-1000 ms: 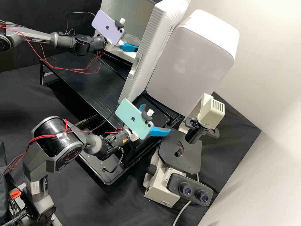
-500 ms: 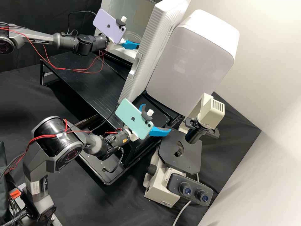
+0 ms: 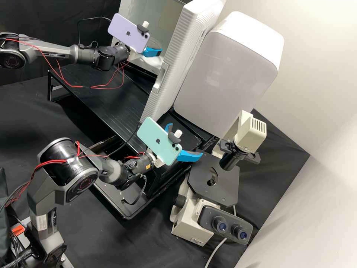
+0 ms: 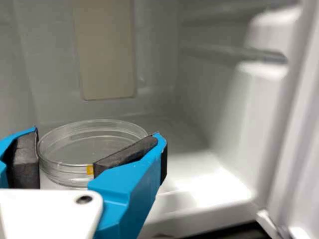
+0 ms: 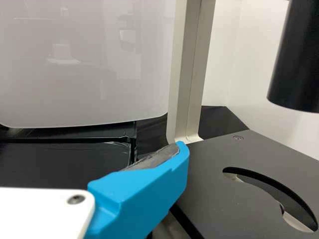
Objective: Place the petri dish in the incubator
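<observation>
The left gripper [image 4: 92,149] is at the mouth of the incubator [image 4: 164,55]. Its blue fingers are closed in on the petri dish [image 4: 84,135], with a black pad [image 4: 124,155] pressed to the rim on either side. The clear, round dish sits level between them, so there is no long axis to line up, just a flat disc to set down flat.

What matters here is where the dish lies relative to the chamber floor [image 4: 209,181]. The dish sits over the front part of that white floor, just inside its front edge, and the back wall and open floor lie straight ahead of the fingertips. I can't tell whether its base is touching the floor or hanging just above it, because the finger in front hides the underside. My read is that the next move is a short push deeper towards the back edge or a small drop, and then the fingers can spread.

In the high view the left gripper [image 3: 153,51] is tucked in beside the incubator's open door [image 3: 182,56], so the left arm is the one on the job.

The right gripper [image 3: 185,141] is well apart, down by the near end of the bench beside the microscope stage [image 5: 239,194]. Its fingers are spread wide and hold nothing.
</observation>
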Controlling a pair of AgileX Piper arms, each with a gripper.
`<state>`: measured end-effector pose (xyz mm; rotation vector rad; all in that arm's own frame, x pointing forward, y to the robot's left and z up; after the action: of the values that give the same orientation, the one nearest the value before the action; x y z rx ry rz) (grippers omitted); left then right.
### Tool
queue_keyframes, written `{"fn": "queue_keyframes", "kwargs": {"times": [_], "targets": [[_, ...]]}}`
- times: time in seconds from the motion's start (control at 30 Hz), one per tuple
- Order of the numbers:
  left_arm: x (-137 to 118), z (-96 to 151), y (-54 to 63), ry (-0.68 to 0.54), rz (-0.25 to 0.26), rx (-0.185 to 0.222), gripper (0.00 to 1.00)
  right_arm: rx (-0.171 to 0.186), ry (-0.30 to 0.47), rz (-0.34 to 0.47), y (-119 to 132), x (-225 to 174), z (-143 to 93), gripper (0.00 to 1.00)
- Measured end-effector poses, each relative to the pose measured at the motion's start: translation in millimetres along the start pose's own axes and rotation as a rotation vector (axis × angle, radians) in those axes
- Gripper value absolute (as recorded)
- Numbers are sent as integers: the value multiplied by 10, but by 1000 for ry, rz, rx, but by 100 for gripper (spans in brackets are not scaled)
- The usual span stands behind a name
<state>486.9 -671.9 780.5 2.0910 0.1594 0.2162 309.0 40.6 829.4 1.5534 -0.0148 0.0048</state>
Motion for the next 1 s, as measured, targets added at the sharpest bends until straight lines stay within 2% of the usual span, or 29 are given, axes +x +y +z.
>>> {"fn": "queue_keyframes", "kwargs": {"times": [0.23,0.57,1.0], "targets": [[17,13,37,20,21,-14,0,0,0,0,0,0,0,100],[73,53,-148,12,-5,7,0,0,0,0,0,0,0,100],[17,225,-271,-74,-35,19,0,0,0,0,0,0,0,100]]}}
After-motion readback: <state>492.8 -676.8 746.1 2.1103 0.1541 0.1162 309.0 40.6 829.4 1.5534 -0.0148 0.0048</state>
